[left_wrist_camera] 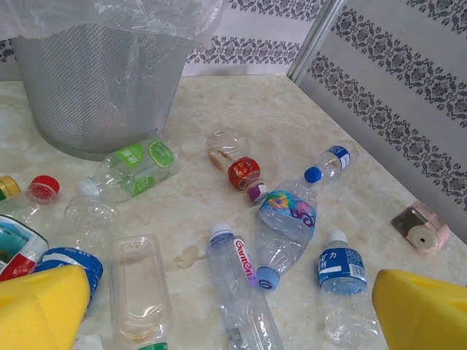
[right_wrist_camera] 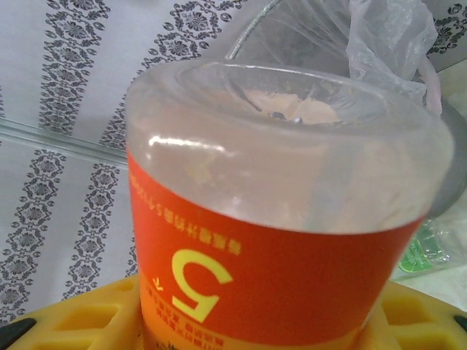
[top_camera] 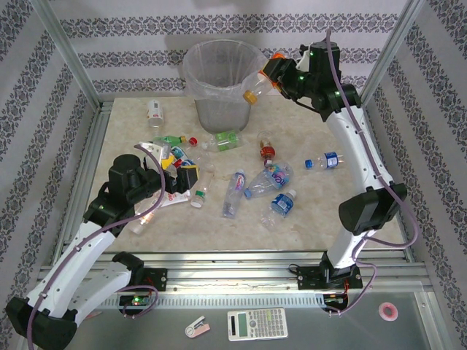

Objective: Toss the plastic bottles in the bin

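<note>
Marble-patterned tabletop (top_camera: 328, 211) walled by patterned paper. At left, the left gripper (top_camera: 175, 166) hangs with its yellow fingers (left_wrist_camera: 36, 306) spread wide, gripping nothing, over the left end of a scatter of plastic bottles (top_camera: 235, 191) — about 12, most lying on their sides across the table's middle. Behind them, at the far edge, stands the bin (top_camera: 222, 109), lined with a clear bag. At right, the right gripper (top_camera: 277, 73) is closed on 1 orange-labelled bottle (top_camera: 257, 84), held tilted at the bin's right rim.
</note>
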Controlling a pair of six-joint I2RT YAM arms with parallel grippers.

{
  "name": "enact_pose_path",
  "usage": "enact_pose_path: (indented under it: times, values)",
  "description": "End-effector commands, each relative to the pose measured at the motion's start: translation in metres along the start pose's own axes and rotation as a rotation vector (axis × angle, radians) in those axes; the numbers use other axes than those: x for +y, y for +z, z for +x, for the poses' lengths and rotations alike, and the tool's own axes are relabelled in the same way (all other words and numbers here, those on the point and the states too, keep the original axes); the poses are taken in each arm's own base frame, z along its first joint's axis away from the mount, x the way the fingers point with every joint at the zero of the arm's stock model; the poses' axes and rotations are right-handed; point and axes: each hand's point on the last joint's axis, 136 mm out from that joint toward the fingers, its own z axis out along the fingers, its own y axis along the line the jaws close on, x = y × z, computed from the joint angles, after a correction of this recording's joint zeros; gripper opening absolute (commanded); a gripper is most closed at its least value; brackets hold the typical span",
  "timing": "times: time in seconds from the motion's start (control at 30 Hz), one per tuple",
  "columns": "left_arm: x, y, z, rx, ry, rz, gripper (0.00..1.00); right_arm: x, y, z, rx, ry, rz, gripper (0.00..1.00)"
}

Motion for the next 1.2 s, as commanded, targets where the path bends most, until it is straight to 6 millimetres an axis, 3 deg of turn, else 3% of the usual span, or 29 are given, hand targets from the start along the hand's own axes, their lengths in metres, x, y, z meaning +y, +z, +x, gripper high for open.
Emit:
enact_pose_path:
  times: [0.0,0.1,0.5,0.6,0.73,0.93,0.97,1.03,1.1,1.17]
  values:
    - [-0.006,-0.005,-0.015,-0.022,0.0,-0.003,1.0,0.005,0.008,0.011,0.045,0.012,-0.019,0.36]
    - [-0.007,-0.003,-0.016,-0.012,0.005,-0.009,1.0,-0.009,0.013,0.018,0.064,0.031,0.013,0.36]
    - [-0.004,-0.004,-0.015,0.008,0.012,-0.044,1.0,-0.108,0.011,0.063,0.134,0.168,0.224,0.35]
    - [-0.003,-0.004,-0.014,0.015,0.01,-0.051,1.0,-0.112,0.011,0.063,0.129,0.174,0.228,0.35]
    - [-0.004,-0.003,-0.013,0.018,0.009,-0.05,1.0,-0.08,0.021,0.042,0.102,0.164,0.129,0.36]
    - [-0.005,-0.001,-0.015,0.02,0.003,-0.053,1.0,0.032,0.057,-0.025,0.026,0.097,-0.129,0.4]
    - [-0.004,0.0,-0.014,0.025,-0.003,-0.057,1.0,0.065,0.058,-0.041,-0.01,0.08,-0.224,0.43]
    - [-0.004,0.001,-0.011,0.038,-0.012,-0.057,1.0,0.077,0.078,-0.057,-0.049,0.119,-0.309,0.58]
    - [-0.006,0.002,-0.008,0.05,-0.015,-0.054,1.0,0.064,0.103,-0.062,-0.042,0.205,-0.359,0.77]
    - [-0.005,0.001,-0.005,0.056,-0.021,-0.059,1.0,0.06,0.115,-0.057,-0.017,0.208,-0.38,0.89]
